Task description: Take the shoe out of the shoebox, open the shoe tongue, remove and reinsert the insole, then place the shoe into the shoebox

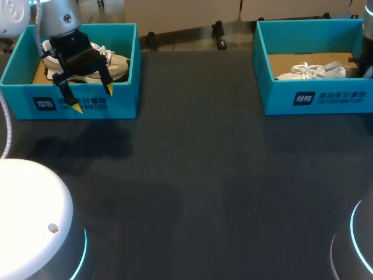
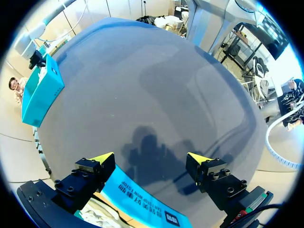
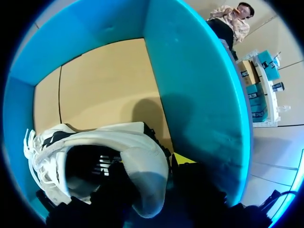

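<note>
Placing step. Left pincer (image 1: 92,98) spread over box (image 1: 119,102); right pincer (image 3: 156,173) at shoe (image 3: 95,137) heel, grip cannot be told. Next: let go of shoe, leave it in box.

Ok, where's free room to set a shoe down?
The table is bare between the left shoebox and right shoebox and across its near middle. Both boxes hold shoes, but the right one has free room beside its shoe.
</note>
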Available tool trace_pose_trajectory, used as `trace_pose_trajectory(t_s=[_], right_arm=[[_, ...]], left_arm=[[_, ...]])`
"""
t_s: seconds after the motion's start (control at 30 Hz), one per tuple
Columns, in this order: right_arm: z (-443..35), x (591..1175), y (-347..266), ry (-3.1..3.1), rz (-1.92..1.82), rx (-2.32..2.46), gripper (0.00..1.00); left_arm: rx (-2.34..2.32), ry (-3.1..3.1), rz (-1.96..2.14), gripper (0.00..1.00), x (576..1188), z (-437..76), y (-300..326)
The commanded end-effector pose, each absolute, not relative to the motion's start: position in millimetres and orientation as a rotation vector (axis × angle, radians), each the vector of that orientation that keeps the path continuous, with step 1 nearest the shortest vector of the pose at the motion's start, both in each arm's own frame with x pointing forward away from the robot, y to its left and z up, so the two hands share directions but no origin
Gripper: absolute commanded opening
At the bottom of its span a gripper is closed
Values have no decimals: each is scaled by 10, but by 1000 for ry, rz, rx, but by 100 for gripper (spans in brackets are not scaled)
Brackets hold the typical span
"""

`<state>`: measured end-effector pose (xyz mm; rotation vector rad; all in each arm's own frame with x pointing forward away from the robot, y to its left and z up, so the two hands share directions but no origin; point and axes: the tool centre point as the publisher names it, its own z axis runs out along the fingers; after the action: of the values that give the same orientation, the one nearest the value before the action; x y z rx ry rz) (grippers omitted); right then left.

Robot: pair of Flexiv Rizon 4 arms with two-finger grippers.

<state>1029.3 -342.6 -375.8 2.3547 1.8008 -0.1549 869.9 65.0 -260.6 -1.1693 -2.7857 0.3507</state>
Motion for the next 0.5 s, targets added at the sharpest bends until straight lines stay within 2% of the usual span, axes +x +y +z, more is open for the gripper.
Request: trace_pose_trajectory(t_s=[0.03, 0.1, 0.13, 0.17, 0.3, 0.37, 0.5], right_arm=[[-3676, 10288, -3375, 1801, -152, 2349, 45], [-3640, 10290, -3363, 1802, -140, 2348, 47], [-3621, 10288, -3358, 1799, -141, 2352, 54], [-3602, 10287, -3352, 1796, -142, 2355, 71], [-3521, 10267, -3323, 1791, -128, 2362, 83], [-3468, 10251, -3309, 1790, -120, 2361, 100], [-3303, 10221, -3260, 1779, -87, 2357, 100]], left_arm=[[-1170, -2786, 348, 100, 8693, -2605, 654], [-1170, -2786, 348, 100, 8693, -2605, 654], [-1170, -2786, 348, 100, 8693, -2605, 654], [-1170, -2786, 348, 100, 8693, -2605, 654], [-1170, -2786, 348, 100, 8693, -2605, 654], [-1170, -2786, 348, 100, 8693, -2605, 654], [-1170, -2786, 348, 100, 8693, -2605, 654]])
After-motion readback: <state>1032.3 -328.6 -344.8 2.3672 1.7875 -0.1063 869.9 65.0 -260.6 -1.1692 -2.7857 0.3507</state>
